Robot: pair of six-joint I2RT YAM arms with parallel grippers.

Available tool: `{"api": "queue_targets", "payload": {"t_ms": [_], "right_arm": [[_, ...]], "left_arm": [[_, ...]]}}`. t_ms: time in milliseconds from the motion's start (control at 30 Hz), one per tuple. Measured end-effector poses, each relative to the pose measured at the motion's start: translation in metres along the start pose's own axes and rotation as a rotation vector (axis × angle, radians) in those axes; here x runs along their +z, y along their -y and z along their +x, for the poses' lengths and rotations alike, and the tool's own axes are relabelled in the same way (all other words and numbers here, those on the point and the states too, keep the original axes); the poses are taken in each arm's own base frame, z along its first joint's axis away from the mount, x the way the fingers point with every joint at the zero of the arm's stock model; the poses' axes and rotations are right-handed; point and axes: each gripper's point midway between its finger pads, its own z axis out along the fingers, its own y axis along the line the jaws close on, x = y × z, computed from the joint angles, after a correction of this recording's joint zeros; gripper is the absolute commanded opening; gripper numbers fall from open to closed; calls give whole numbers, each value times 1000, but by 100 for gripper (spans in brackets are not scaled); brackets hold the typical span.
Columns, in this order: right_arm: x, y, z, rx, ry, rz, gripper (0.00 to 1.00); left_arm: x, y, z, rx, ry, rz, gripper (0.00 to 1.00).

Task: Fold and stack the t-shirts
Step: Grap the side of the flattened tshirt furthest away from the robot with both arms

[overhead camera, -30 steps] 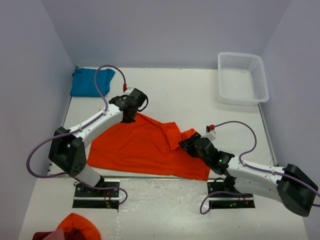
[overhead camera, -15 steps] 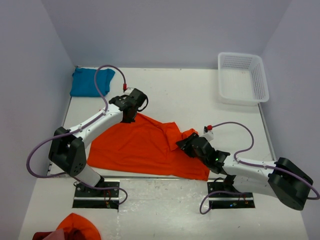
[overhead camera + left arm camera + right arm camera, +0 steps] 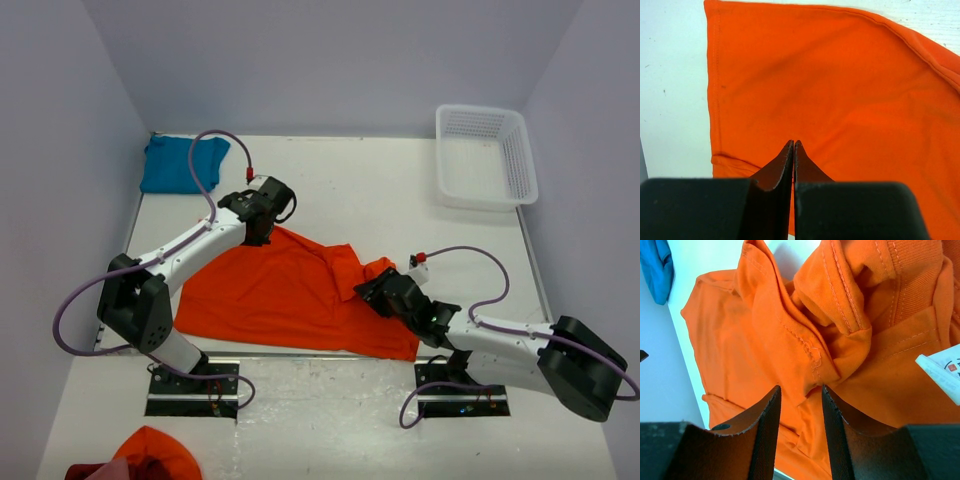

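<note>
The orange t-shirt (image 3: pixel 290 295) lies spread between the arms, bunched at its right end. My left gripper (image 3: pixel 262 232) is shut, its tips above the far corner of the shirt (image 3: pixel 840 90); nothing shows between its jaws (image 3: pixel 793 142). My right gripper (image 3: pixel 368 290) is open at the bunched end. In the right wrist view its fingers (image 3: pixel 800 387) stand on either side of a stitched fold (image 3: pixel 810 355), with the white neck label (image 3: pixel 940 370) at the right. The teal-blue t-shirt (image 3: pixel 180 163) lies folded in the far left corner and shows again (image 3: pixel 657 265) in the right wrist view.
A white plastic basket (image 3: pixel 480 108) stands at the far right corner. A heap of orange and red cloth (image 3: pixel 150 455) sits off the near left edge. Purple cables loop over both arms. Grey walls close in the table on three sides.
The right arm shifted slightly left toward the bunched end, then held. The left arm and the shirt have not moved.
</note>
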Motion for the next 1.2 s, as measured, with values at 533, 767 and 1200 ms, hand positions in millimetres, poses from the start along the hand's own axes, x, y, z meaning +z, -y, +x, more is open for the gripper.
{"api": "queue_targets", "payload": {"t_ms": [533, 767, 1200], "right_arm": [[20, 17, 9, -36, -11, 93, 39], [15, 9, 2, -45, 13, 78, 39], [-5, -6, -7, -23, 26, 31, 39]], "left_arm": [[0, 0, 0, 7, -2, 3, 0], [0, 0, 0, 17, -2, 3, 0], [1, 4, 1, 15, -5, 19, 0]]}}
